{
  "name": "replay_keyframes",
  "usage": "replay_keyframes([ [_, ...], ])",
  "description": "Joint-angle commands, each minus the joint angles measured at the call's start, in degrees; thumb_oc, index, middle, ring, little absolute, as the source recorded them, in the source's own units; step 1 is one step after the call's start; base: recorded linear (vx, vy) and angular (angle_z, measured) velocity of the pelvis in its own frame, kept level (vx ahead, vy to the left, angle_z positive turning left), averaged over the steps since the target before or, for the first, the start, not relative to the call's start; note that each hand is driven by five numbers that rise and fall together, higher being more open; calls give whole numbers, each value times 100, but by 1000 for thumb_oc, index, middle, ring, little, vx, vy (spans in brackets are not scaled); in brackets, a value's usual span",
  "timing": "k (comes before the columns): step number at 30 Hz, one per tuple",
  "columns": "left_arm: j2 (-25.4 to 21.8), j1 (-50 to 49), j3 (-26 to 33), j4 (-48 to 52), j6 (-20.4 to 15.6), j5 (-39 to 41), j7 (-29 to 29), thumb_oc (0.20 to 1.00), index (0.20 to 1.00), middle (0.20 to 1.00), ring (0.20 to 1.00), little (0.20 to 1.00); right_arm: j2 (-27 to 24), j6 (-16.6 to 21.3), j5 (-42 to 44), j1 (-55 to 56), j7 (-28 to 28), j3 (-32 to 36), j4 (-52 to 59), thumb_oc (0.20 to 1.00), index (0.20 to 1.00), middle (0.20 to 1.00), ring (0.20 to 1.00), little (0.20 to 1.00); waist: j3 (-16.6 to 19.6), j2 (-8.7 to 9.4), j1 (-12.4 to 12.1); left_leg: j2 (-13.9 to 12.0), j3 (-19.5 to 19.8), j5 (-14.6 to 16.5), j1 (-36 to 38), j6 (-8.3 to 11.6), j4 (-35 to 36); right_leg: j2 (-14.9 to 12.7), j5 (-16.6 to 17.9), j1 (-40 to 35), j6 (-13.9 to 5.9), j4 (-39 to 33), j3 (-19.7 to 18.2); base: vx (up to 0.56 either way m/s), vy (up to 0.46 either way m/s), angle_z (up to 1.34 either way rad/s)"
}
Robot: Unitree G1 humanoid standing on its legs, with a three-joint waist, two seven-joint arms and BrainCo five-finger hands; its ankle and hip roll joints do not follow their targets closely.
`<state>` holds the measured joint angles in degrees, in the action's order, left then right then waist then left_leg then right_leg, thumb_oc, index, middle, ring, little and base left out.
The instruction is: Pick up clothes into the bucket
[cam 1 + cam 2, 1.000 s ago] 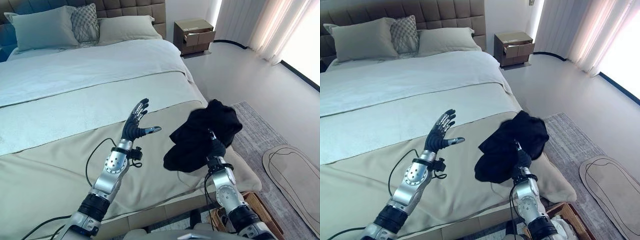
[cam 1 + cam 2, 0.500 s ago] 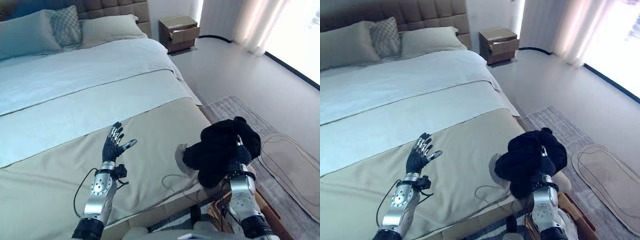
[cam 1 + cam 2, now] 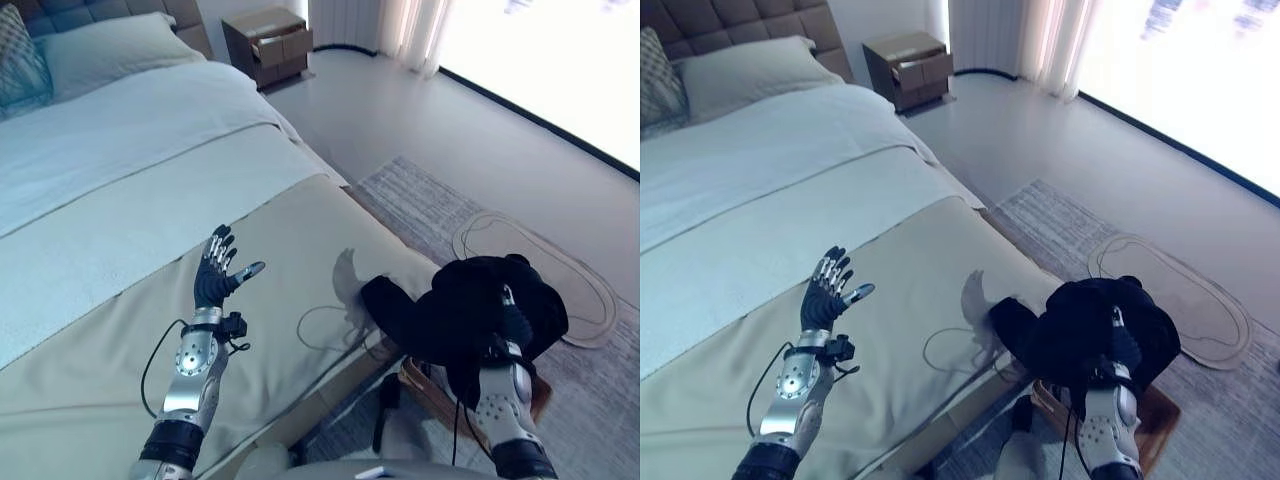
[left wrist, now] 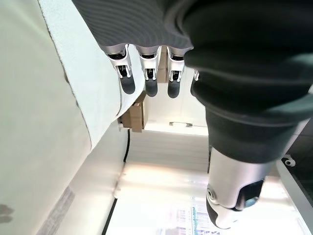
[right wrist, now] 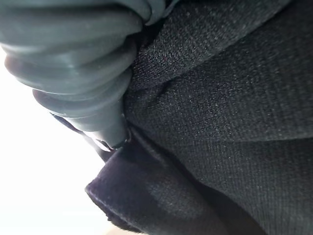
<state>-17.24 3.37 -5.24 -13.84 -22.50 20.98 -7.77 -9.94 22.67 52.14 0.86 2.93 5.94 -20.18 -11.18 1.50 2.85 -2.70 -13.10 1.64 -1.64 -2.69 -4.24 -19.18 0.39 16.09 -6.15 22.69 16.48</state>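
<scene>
One black garment [image 3: 462, 312], bunched, lower right of the frame, held up past the bed [image 3: 120, 180] corner by our right hand [image 3: 513, 326], whose fingers curl into the cloth. Below it we see a brown basket [image 3: 1155, 412] on the rug [image 3: 420, 195]. Our left hand [image 3: 214, 276], centre left, is raised over the beige cover with fingers spread wide.

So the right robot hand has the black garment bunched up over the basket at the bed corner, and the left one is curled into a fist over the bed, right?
Not quite: the left robot hand is open, fingers spread, in the left eye view. The rest holds: the right robot hand holds the black garment over the basket.
</scene>
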Motion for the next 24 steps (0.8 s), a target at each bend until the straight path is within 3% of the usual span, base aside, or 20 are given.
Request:
replay_keyframes([
  [1, -248, 84, 379, 497, -434, -80, -119, 1000, 1000, 1000, 1000, 1000, -203, 489, -417, -477, -24, 142, 672, 200, 200, 200, 200, 200, 164, 74, -65, 336, 487, 446, -148, 56, -221, -691, 696, -829, -409, -387, -22, -53, -61, -28],
  [4, -328, -41, 495, 566, -425, -136, -149, 1000, 1000, 1000, 1000, 1000, -247, 490, -449, -470, -8, 210, 821, 200, 200, 200, 200, 200, 268, 177, -146, 274, 268, 557, -188, 113, -321, -1111, 1152, -1092, -611, -675, 257, 7, -105, -29],
  [7, -407, -175, 592, 643, -428, -241, -177, 1000, 1000, 1000, 1000, 1000, -300, 489, -448, -452, -4, 300, 927, 200, 200, 200, 200, 200, 359, 358, -133, 185, 41, 636, -283, 198, -499, -1358, 1692, -1188, -813, -1217, 507, 12, -207, -60],
  [11, -433, -206, 695, 744, -456, -160, -149, 1000, 1000, 1000, 1000, 1000, -386, 423, -484, -453, 18, 373, 983, 200, 200, 200, 200, 200, 319, 459, -65, -84, -42, 693, -381, 373, -729, -1251, 1976, -1082, -885, -1875, 435, 13, -252, -67],
  [15, -483, -152, 757, 902, -518, -42, -140, 1000, 1000, 1000, 1000, 1000, -466, 431, -605, -487, 106, 414, 1062, 200, 200, 200, 200, 200, 237, 539, -87, -404, -20, 728, -636, 572, -1165, -963, 1670, -1129, -885, -2087, 374, -13, -242, -46],
  [17, -473, -142, 744, 1024, -559, 115, -62, 1000, 1000, 1000, 1000, 1000, -602, 431, -746, -539, 217, 415, 1053, 200, 200, 200, 200, 200, 155, 524, -100, -572, 57, 670, -795, 684, -1268, -835, 1331, -1097, -885, -2050, 402, -36, -230, -8],
  [21, -338, -153, 680, 1183, -671, 561, 80, 1000, 1000, 1000, 1000, 1000, -954, 507, -1217, -881, 585, 461, 906, 200, 200, 200, 200, 200, -164, 313, -43, -924, 283, 402, -1054, 880, -1206, -530, 908, -906, -760, -1895, 432, -107, -207, 8],
  [22, -333, -146, 667, 1228, -720, 596, 20, 1000, 1000, 1000, 1000, 1000, -1058, 585, -1353, -1107, 759, 432, 869, 200, 200, 200, 200, 200, -315, 233, 4, -971, 321, 221, -1204, 915, -1084, -489, 865, -704, -717, -1875, 410, -166, -144, 17],
  [24, -326, -124, 663, 1244, -753, 621, -9, 1000, 1000, 1000, 1000, 1000, -1099, 624, -1414, -1254, 879, 402, 836, 200, 200, 200, 200, 200, -414, 156, 0, -1039, 339, 170, -1260, 958, -1036, -441, 818, -571, -705, -1812, 391, -136, -89, 9],
])
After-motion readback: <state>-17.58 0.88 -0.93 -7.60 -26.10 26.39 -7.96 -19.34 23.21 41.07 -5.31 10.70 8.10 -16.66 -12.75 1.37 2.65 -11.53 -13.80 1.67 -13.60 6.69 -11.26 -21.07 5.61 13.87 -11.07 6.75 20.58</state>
